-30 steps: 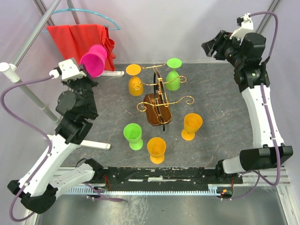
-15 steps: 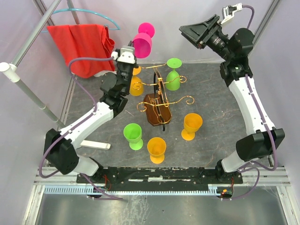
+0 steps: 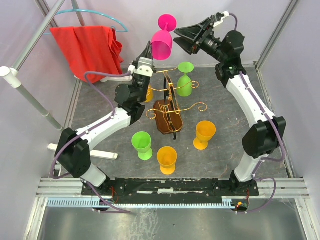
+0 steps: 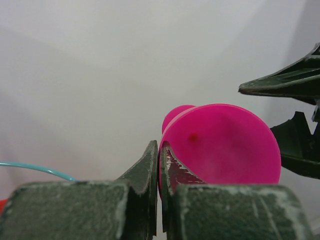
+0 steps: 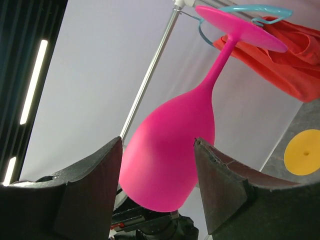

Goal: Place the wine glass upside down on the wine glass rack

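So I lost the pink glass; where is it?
Top view, back centre: pink glass held aloft by the rack, rim in the left fingers, right fingers flanking it.

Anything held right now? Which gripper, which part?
Left gripper pinches the pink wine glass by its bowl rim, foot up. Right gripper is open astride the bowl.

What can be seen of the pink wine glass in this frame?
The pink wine glass looks like opaque, glossy plastic, with a rounded bowl, a thin stem and a flat round foot. It is held in the air upside down, foot uppermost and tilted, beyond the wine glass rack. The left gripper is shut on the bowl's rim. The open right gripper flanks the bowl; whether its fingers touch it is unclear.
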Controlling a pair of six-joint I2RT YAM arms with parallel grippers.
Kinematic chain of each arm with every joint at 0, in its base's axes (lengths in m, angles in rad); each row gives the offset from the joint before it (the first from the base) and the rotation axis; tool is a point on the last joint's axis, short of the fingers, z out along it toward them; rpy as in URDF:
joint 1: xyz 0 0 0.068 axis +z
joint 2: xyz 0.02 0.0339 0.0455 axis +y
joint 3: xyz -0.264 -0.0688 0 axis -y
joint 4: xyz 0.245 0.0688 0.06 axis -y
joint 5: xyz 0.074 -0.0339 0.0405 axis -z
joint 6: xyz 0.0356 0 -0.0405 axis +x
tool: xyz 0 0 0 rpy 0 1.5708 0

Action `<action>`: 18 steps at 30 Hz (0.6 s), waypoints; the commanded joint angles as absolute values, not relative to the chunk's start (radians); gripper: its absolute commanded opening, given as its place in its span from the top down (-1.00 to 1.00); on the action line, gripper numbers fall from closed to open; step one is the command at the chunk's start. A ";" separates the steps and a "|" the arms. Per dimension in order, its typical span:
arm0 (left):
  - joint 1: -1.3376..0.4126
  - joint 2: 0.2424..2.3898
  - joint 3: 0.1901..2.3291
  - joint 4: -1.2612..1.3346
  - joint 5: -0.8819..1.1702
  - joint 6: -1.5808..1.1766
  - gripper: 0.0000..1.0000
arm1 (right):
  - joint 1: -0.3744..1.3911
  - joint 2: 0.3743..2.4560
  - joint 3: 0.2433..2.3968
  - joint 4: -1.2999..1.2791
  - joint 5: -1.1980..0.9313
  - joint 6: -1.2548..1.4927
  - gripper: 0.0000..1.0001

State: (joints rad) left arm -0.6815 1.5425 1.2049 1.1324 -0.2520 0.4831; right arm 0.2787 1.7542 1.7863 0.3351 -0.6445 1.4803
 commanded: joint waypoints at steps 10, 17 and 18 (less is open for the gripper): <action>-0.706 1.511 1.190 1.233 -0.202 0.525 0.95 | 0.291 1.866 1.932 0.434 -0.596 1.499 -0.34; -0.716 1.511 1.185 1.237 -0.199 0.516 0.95 | 0.303 1.917 1.986 0.416 -0.612 1.518 -0.33; -0.717 1.512 1.187 1.239 -0.197 0.516 0.95 | 0.305 1.918 1.985 0.409 -0.613 1.515 -0.34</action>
State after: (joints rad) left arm -0.7071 1.5455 1.1820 1.1625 -0.2203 0.5022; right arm 0.2935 1.9171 1.9285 0.3782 -0.6094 1.5070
